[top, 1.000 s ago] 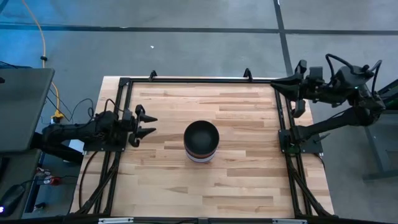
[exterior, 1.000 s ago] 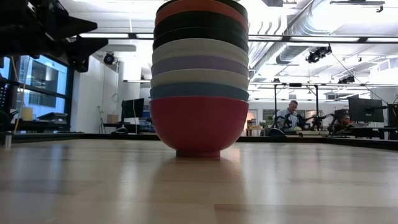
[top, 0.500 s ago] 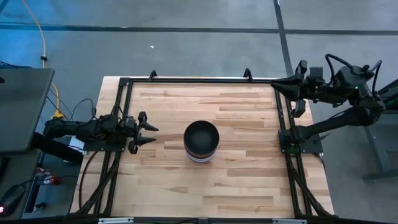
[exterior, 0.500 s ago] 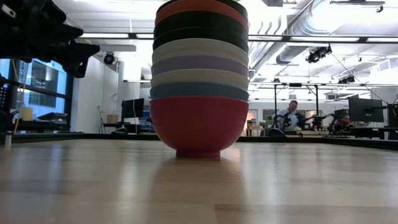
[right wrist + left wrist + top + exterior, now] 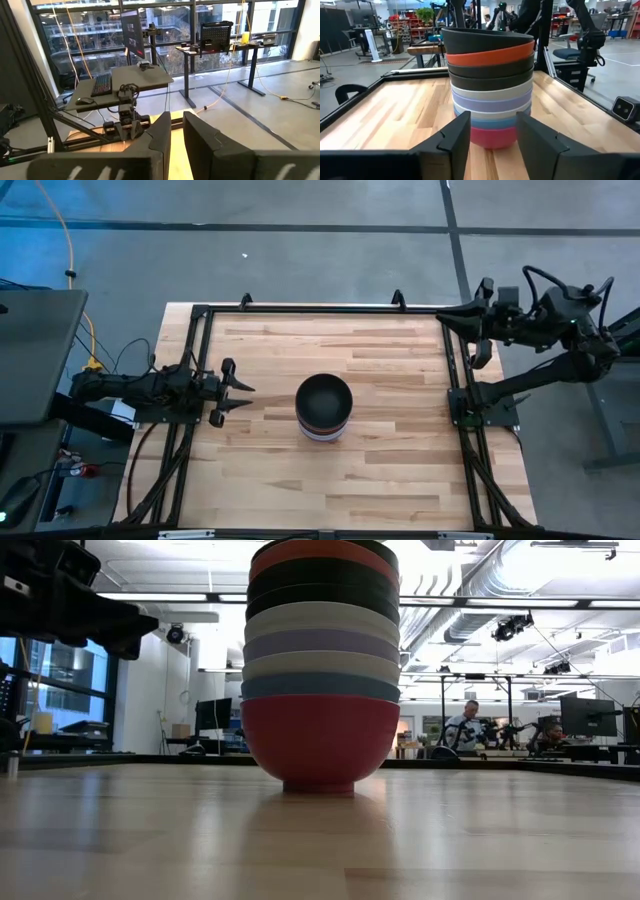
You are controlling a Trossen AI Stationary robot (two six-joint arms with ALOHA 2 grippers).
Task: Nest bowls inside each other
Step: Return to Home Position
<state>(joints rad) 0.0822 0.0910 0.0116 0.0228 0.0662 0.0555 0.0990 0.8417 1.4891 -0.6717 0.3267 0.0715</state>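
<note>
Several bowls sit nested in one upright stack (image 5: 324,407) at the table's middle. From the top they are black, red, black, black, white, lavender, white, blue and magenta. The magenta bowl (image 5: 320,740) stands by its foot on the wood. My left gripper (image 5: 248,397) is open and hovers to the left of the stack, pointing at it. In the left wrist view its fingers (image 5: 492,120) frame the stack (image 5: 491,85) from a distance. My right gripper (image 5: 450,317) waits shut over the table's far right corner.
A black frame rail (image 5: 320,308) runs round the wooden table top. Bare wood lies on every side of the stack. A person sits at a desk (image 5: 466,725) in the room far beyond the table.
My left gripper has shifted slightly toward the near edge, sinking a bit in the low view. The stack of bowls has stayed where it was.
</note>
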